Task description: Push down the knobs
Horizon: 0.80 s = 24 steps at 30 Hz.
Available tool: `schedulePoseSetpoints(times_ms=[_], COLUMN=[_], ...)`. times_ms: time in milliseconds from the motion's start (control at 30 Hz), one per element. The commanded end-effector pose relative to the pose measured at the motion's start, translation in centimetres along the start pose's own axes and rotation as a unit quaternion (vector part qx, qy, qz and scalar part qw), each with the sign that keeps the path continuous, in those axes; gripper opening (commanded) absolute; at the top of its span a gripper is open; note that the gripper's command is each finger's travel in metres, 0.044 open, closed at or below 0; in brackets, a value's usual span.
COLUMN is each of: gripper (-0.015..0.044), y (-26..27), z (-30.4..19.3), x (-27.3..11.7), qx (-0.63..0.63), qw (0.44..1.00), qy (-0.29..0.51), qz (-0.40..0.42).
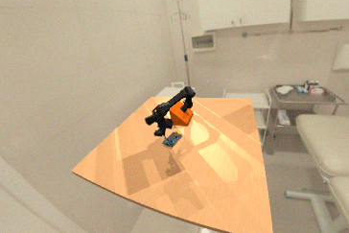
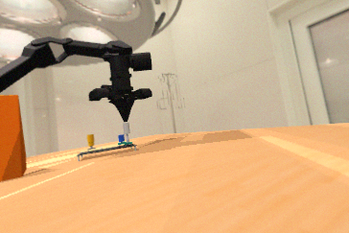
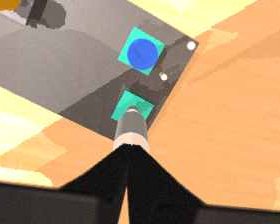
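Note:
The grey circuit board stands on short legs. A whitish-grey knob stands high on a thin shaft above a teal potentiometer at the board's corner. A blue knob sits low over the neighbouring teal square base. A yellow knob stands upright at the board's other end. My gripper is shut and empty, pointing straight down. Its tips are at or just above the whitish knob's top; whether they touch is unclear.
An orange block stands on the wooden table, beside the arm's base and behind the board in the top view. The blue knob stands close to the whitish one.

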<state>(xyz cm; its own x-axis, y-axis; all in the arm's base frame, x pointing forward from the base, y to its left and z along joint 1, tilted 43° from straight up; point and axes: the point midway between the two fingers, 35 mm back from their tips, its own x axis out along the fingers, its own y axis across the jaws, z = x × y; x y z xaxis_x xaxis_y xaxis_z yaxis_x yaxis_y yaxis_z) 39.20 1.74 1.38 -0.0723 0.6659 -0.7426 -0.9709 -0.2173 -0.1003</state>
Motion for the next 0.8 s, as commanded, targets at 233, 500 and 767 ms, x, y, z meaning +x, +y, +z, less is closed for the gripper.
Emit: schedulePoseSetpoints(times_ms=[233, 500, 767], gripper=[0.0, 0.0, 0.0], y=[-0.03, -0.03, -0.03], z=[-0.01, -0.01, -0.01], x=[0.36, 0.46, 0.36], qx=[0.002, 0.002, 0.002], qw=[1.0, 1.0, 1.0], qy=[-0.001, -0.001, -0.001], qz=[-0.001, -0.001, -0.001])
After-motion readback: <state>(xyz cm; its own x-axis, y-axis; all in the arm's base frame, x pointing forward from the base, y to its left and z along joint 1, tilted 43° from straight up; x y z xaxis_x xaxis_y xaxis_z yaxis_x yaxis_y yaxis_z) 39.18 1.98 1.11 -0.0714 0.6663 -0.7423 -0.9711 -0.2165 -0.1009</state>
